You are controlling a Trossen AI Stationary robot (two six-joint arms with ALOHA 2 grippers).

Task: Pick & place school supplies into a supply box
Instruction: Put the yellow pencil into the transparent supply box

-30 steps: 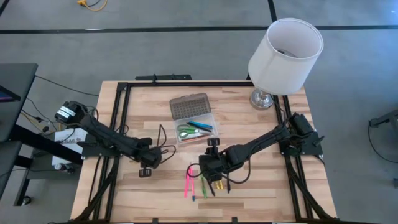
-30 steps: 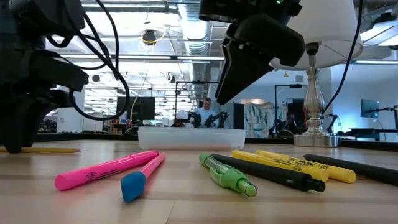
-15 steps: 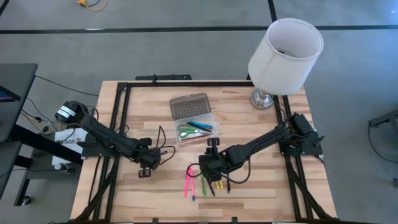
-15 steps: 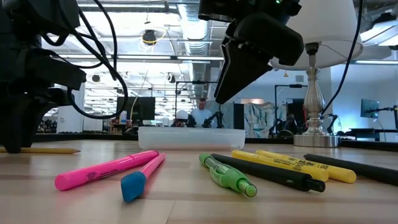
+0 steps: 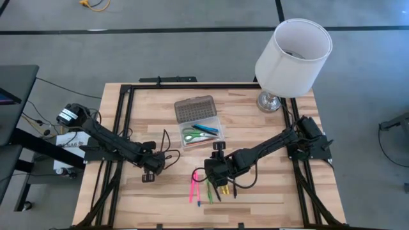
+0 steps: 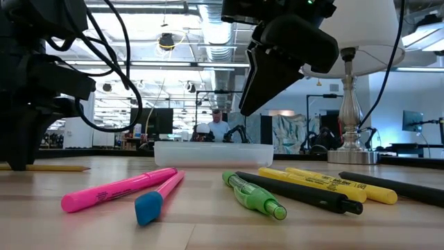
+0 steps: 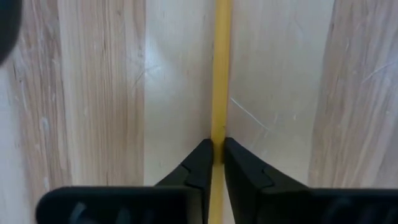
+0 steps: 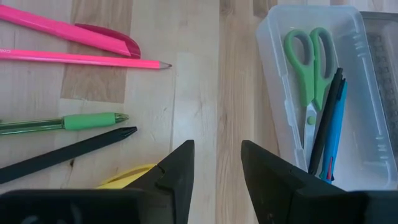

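Since a second ago the only real change is at the left gripper [image 7: 217,163]: its fingers have drawn in and now pinch the yellow pencil [image 7: 220,74] that lies on the bench [image 5: 255,128]; the arms themselves sit where they did. In the left wrist view the pencil runs straight ahead between the two fingers, its long axis in line with the gripper's reach, so the grip crosses the shaft squarely. In the low view the same pencil [image 6: 48,167] lies flat on the wood, tip pointing toward the middle of the bench.

From above, the left gripper [image 5: 151,173] is out toward the left side of the bench, and the supply box [image 5: 202,133] lies ahead of it and toward the centre, lid swung open behind it. The green scissors [image 8: 309,53] and a blue and a black pen are already inside. The box's long side runs roughly along the pencil's present line, so I judge the carry will need little turn of the wrist to lay the pencil along the box.

The right gripper [image 5: 218,170] hovers with fingers spread, holding nothing, just beside the box and over the remaining pens [image 5: 211,190]. It is nearer those pens; the left arm is clearly nearer the pencil.
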